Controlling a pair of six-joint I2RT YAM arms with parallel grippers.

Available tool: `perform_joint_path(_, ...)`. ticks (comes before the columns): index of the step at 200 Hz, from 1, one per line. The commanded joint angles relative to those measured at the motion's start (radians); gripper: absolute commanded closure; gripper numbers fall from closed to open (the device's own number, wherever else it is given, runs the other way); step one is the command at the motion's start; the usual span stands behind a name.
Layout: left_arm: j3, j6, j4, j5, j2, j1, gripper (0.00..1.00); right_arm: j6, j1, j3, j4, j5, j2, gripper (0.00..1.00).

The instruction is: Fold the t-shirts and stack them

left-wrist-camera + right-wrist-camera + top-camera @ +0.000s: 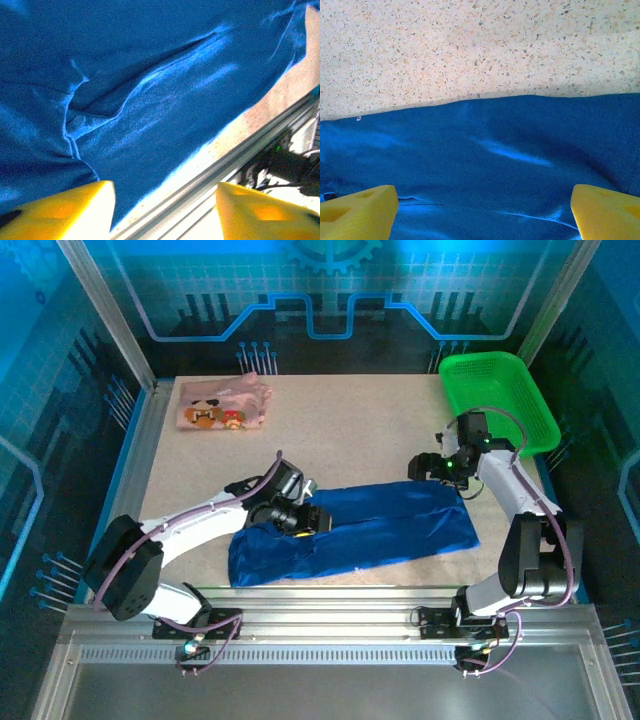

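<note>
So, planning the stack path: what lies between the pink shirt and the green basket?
Only bare tabletop between pink shirt and green basket, shown in the top view.

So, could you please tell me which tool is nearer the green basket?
Right. The right tool sits close to the basket, on its left; the left tool is mid-table over the blue shirt.

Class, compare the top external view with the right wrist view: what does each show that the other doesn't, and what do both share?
Top view, not the wrist's: a pink shirt at the far left, a green basket at the far right, the left arm and the right arm. Right wrist view, not the top's: a close look at its yellow jaws, standing wide apart, and the table's fine speckle. Shared: the blue shirt lying on the table.
</note>
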State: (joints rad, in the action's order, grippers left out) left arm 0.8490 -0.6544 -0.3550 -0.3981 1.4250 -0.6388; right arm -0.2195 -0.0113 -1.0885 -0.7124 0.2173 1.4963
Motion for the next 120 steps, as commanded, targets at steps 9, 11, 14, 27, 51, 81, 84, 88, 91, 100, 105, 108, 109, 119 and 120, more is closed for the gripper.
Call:
perform_joint_path(9, -0.044, -0.051, 0.027, 0.047, -0.076, 0.047, 0.33, -0.003, 0.017, -0.027, 0.0, -0.002, 0.013, 0.09)
perform_joint_path(11, -0.043, -0.059, 0.02, 0.063, -0.078, 0.05, 0.33, -0.003, 0.017, -0.027, 0.0, 0.0, 0.013, 0.09)
perform_joint_path(14, -0.043, -0.07, 0.005, 0.088, -0.08, 0.055, 0.33, -0.003, 0.017, -0.025, 0.001, 0.0, 0.013, 0.09)
perform_joint_path(27, -0.03, -0.099, -0.104, 0.202, -0.059, 0.075, 0.33, -0.003, 0.017, -0.024, -0.001, 0.0, 0.012, 0.09)
perform_joint_path(51, -0.008, -0.199, -0.359, 0.422, -0.004, 0.123, 0.32, -0.015, 0.017, -0.041, -0.042, -0.045, 0.036, 0.09)
perform_joint_path(81, -0.055, -0.325, -0.391, 0.492, 0.0, 0.2, 0.32, -0.028, 0.018, -0.068, -0.102, -0.098, 0.102, 0.09)
perform_joint_path(84, -0.056, -0.331, -0.391, 0.496, 0.004, 0.205, 0.32, -0.029, 0.017, -0.069, -0.106, -0.101, 0.11, 0.09)
perform_joint_path(88, -0.052, -0.335, -0.389, 0.505, 0.012, 0.209, 0.32, -0.033, 0.019, -0.072, -0.114, -0.107, 0.12, 0.1)
perform_joint_path(91, -0.05, -0.336, -0.389, 0.512, 0.02, 0.211, 0.32, -0.036, 0.019, -0.075, -0.118, -0.111, 0.126, 0.1)
perform_joint_path(100, -0.037, -0.337, -0.398, 0.527, 0.049, 0.218, 0.32, -0.045, 0.022, -0.076, -0.125, -0.125, 0.137, 0.1)
perform_joint_path(105, -0.029, -0.332, -0.401, 0.531, 0.067, 0.22, 0.32, -0.048, 0.023, -0.075, -0.126, -0.132, 0.141, 0.1)
perform_joint_path(108, -0.023, -0.329, -0.403, 0.534, 0.077, 0.22, 0.32, -0.051, 0.022, -0.073, -0.128, -0.142, 0.142, 0.1)
perform_joint_path(109, -0.022, -0.327, -0.403, 0.535, 0.081, 0.221, 0.32, -0.051, 0.022, -0.073, -0.128, -0.142, 0.142, 0.1)
perform_joint_path(119, -0.01, -0.322, -0.414, 0.551, 0.115, 0.222, 0.32, -0.064, 0.022, -0.07, -0.134, -0.178, 0.143, 0.11)
perform_joint_path(120, -0.009, -0.322, -0.415, 0.553, 0.118, 0.223, 0.32, -0.066, 0.022, -0.07, -0.134, -0.183, 0.142, 0.1)
